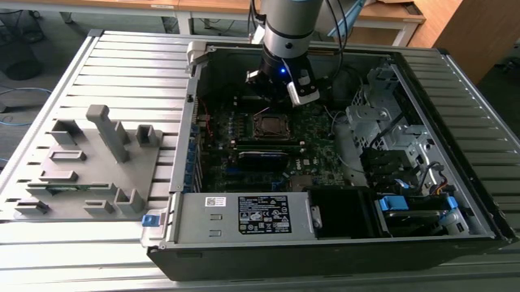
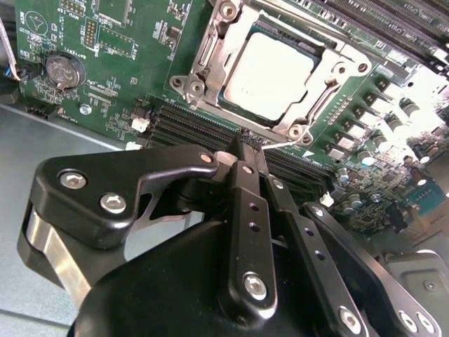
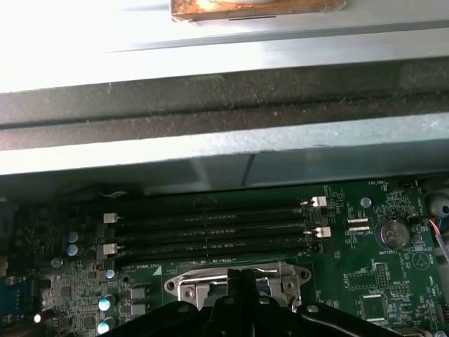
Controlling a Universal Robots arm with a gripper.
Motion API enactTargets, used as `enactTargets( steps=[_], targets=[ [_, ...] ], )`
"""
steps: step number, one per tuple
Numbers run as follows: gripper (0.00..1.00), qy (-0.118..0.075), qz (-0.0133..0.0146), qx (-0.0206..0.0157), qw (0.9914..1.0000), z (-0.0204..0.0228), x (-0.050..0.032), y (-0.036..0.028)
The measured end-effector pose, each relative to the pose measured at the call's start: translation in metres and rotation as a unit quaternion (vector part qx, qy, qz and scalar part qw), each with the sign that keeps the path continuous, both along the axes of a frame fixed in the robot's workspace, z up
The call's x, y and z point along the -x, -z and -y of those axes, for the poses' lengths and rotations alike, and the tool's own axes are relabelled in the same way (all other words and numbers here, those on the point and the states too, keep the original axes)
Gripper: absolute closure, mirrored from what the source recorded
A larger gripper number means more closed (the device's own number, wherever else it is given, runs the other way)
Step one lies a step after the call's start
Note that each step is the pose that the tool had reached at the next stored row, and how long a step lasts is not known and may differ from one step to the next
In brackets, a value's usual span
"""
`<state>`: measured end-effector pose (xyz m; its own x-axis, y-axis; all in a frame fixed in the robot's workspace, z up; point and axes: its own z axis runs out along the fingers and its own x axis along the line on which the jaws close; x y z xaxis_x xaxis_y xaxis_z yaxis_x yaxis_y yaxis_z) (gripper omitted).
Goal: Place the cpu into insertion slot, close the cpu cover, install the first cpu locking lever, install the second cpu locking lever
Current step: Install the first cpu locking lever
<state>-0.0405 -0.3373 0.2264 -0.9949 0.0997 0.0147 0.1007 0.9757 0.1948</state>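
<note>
Hand: the hand point(image 2: 247, 144) is clenched, fingertips pressed together with nothing visible between them. Its tips sit low over the board point(image 2: 105, 42), at the socket's edge on the memory-slot side.
Memory slots: in the second wrist view the long black memory slots point(image 2: 184, 125) run between the hand's body and the socket.
Lever: a thin bright lever point(image 2: 284, 144) ends just beside the fingertips. Whether the hand touches it, or whether it is hooked down, I cannot tell.
Cover: the cover point(image 2: 242, 112) lies flat around the chip, its frame level with the board on all the sides that show.
Cpu: the cpu point(image 2: 266, 67) is seated, with its dull grey top showing level through the cover's cut-out.
Slot: the slot point(image 1: 270, 125) sits about mid-board, closer to the far wall of the case point(image 1: 185, 158) than to the near one, directly under the arm.
Case: it lies open on the slatted tabletop point(image 1: 130, 67), toward the exterior view's right edge.
Done: by my reading, the cpu is placed and the cover is closed.
Left: at least one lever looks unfinished, judging by the hand working at the socket's edge. Nothing confirms that either lever is latched.
Stage: likely the lever steps, past the halfway mark.
</note>
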Motion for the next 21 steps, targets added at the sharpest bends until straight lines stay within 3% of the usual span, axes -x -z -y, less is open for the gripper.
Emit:
enactTargets(
  steps=[2, 5, 6, 9, 12, 18, 21],
  targets=[
    [0.89, 0.000, 0.0000, -0.0026, 1.00000, -0.0002, 0.0000, 0.0001],
    [0.89, 0.000, 0.0000, -0.0162, 0.99987, -0.0002, 0.0000, 0.0003],
    [0.89, 0.000, 0.0000, -0.0182, 0.99983, -0.0002, 0.0000, 0.0004],
    [0.89, 0.003, 0.0000, -0.0191, 0.99981, -0.0002, -0.0001, 0.0016],
    [0.89, 0.024, 0.0005, -0.0190, 0.99953, -0.0002, -0.0001, 0.0034],
    [0.89, 0.068, 0.0013, -0.0190, 0.99751, -0.0002, 0.0000, 0.0078],
    [0.89, 0.074, 0.0014, -0.0189, 0.99707, -0.0002, -0.0001, 0.0084]
  ],
)
